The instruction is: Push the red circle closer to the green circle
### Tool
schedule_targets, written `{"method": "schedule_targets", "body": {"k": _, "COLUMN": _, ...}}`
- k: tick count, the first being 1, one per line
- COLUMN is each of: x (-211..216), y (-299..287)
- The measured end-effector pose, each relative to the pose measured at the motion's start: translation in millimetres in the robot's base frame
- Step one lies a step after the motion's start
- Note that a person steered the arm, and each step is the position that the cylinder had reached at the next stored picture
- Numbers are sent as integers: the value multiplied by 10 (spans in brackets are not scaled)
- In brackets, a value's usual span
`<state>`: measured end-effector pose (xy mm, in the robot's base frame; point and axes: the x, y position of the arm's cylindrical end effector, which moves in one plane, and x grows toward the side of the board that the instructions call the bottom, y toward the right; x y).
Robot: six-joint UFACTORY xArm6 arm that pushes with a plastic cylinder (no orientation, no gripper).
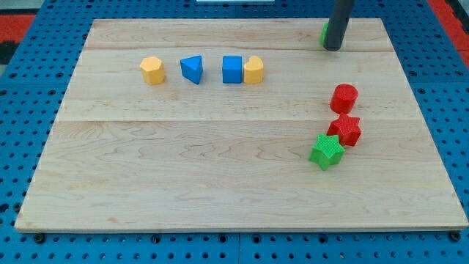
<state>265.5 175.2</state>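
The red circle (344, 97) sits at the view's right on the wooden board. The green circle (324, 32) is near the view's top right, mostly hidden behind my rod; only a sliver of it shows. My tip (333, 48) rests on the board right beside the green circle, above the red circle with a clear gap between them. A red star (345, 130) lies just below the red circle, touching or nearly touching it. A green star (326, 151) lies below and left of the red star.
A row of blocks sits at the upper left: a yellow hexagon (152, 70), a blue triangle (192, 69), a blue cube (232, 70) and a yellow block (253, 70) touching it. The board's top edge (234, 20) is close to my tip.
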Motion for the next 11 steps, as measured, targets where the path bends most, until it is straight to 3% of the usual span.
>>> {"method": "schedule_targets", "body": {"k": 2, "x": -78, "y": 0}}
{"method": "schedule_targets", "body": {"k": 3, "x": 433, "y": -1}}
{"method": "schedule_targets", "body": {"k": 5, "x": 783, "y": -360}}
{"method": "schedule_targets", "body": {"k": 7, "x": 1442, "y": -877}}
{"method": "schedule_targets", "body": {"k": 11, "x": 1849, "y": -499}}
